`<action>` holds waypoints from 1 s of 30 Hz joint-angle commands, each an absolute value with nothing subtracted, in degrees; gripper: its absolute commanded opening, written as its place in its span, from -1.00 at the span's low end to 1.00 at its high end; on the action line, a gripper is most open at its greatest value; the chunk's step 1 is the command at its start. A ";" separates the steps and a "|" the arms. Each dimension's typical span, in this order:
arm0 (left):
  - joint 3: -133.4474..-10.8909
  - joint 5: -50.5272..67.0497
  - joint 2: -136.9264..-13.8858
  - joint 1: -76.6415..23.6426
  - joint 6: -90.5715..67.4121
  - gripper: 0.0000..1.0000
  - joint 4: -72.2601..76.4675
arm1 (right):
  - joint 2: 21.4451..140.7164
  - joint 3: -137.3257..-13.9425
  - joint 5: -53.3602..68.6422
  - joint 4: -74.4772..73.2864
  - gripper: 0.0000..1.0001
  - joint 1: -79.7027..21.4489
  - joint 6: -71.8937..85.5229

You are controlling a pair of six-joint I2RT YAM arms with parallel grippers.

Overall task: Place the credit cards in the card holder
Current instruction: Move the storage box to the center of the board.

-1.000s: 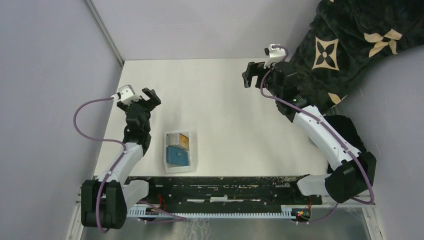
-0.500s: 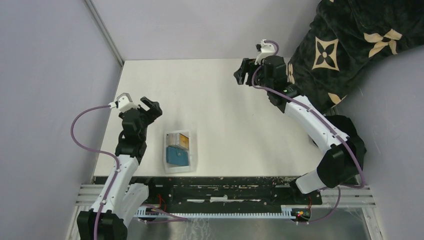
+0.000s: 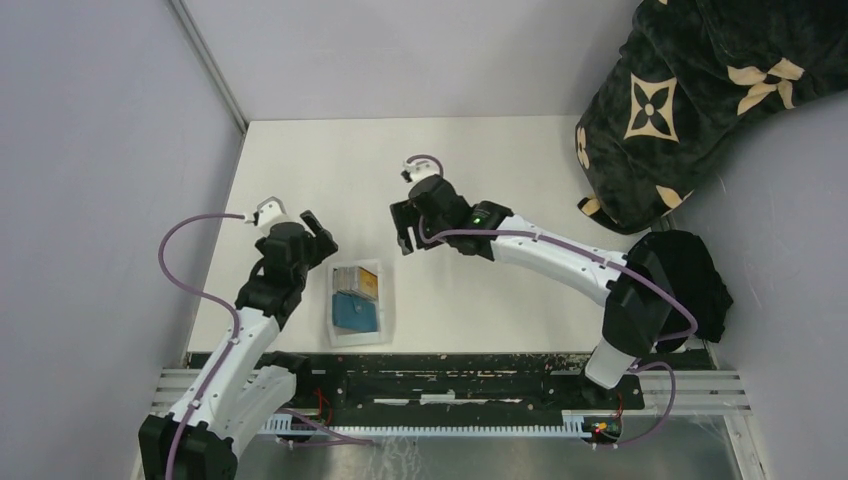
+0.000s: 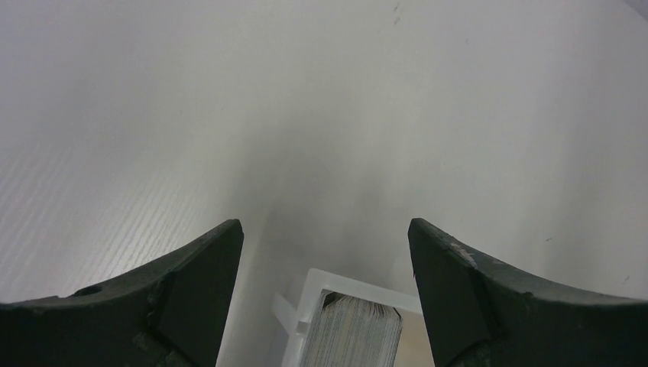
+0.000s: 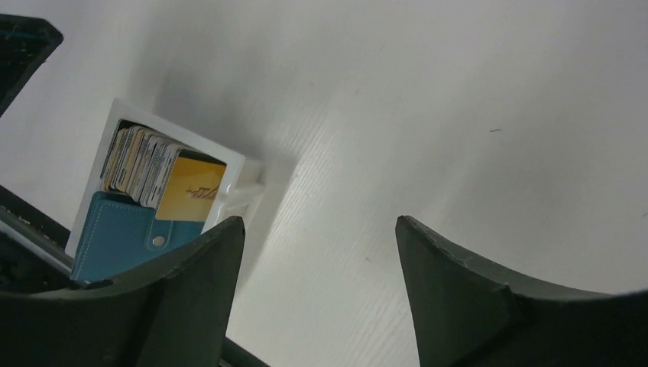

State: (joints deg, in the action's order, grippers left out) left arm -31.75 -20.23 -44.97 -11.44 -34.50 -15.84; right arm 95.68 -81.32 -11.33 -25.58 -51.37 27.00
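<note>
Both my left jaws and my right jaws hang spread wide with nothing between them. The credit cards (image 5: 141, 164) are packed in a stack in the far half of the clear tray (image 3: 360, 340), with the gold card (image 5: 195, 191) on the outside of the stack. The card holder (image 3: 355, 312) lies flat in the near half, touching the stack, and the tray sits close to the near edge of the surface (image 3: 480, 180), left of centre. My left jaws hover at the tray's far-left corner, and my right jaws are off to its far right, apart from it. My first worry is that both arms are aimed at one small tray; if I bring them in together, the fingers could knock each other above it. The tray also looks light, so a fingertip catching its wall could slide or tip it toward the near edge and spill what it holds. The cards look thin, slick and tightly packed, so I expect a pinch to take several at once or to splay the stack. A card gripped by its edge could also twist out and drop flat on the surface, where it would be hard to get under. From what I see the holder is folded shut on its snap tab, so no pocket can take a card until I open it, and dragging it out may pull the cards over with it.
</note>
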 commanded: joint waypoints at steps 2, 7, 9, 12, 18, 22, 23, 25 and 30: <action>-37.48 -26.29 -47.19 -15.11 -37.60 0.74 -22.68 | 98.51 -87.76 -15.29 -30.76 0.59 -55.66 31.58; -38.38 -26.11 -46.85 -15.51 -39.13 0.73 -26.11 | 102.01 -89.56 -14.25 -31.88 0.55 -58.47 34.89; -38.29 -25.89 -46.59 -15.61 -40.02 0.71 -27.34 | 103.71 -90.78 -13.96 -32.38 0.53 -59.49 35.86; -37.85 -26.02 -45.70 -15.72 -41.41 0.70 -28.88 | 106.35 -92.72 -13.48 -33.01 0.48 -60.64 37.01; -37.35 -27.75 -42.94 -15.75 -43.18 0.68 -31.53 | 111.52 -97.41 -13.14 -35.10 0.40 -62.20 38.32; -37.72 -27.82 -42.13 -15.76 -44.20 0.65 -32.77 | 114.17 -99.66 -13.48 -36.50 0.38 -62.78 39.04; -37.77 -27.86 -42.04 -15.75 -44.38 0.65 -33.17 | 114.73 -99.93 -13.53 -36.75 0.37 -62.82 39.14; -37.81 -27.91 -41.84 -15.74 -44.87 0.63 -33.77 | 116.01 -100.71 -13.79 -37.42 0.36 -63.00 39.36; -37.86 -28.33 -40.81 -15.83 -45.87 0.59 -34.27 | 118.60 -101.43 -14.28 -38.76 0.34 -63.30 39.98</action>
State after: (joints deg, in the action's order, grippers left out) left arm -36.05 -26.55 -42.09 -15.57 -42.98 -34.06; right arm 116.97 -98.87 -12.78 -37.36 -62.92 38.65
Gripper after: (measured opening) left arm 0.799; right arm 0.674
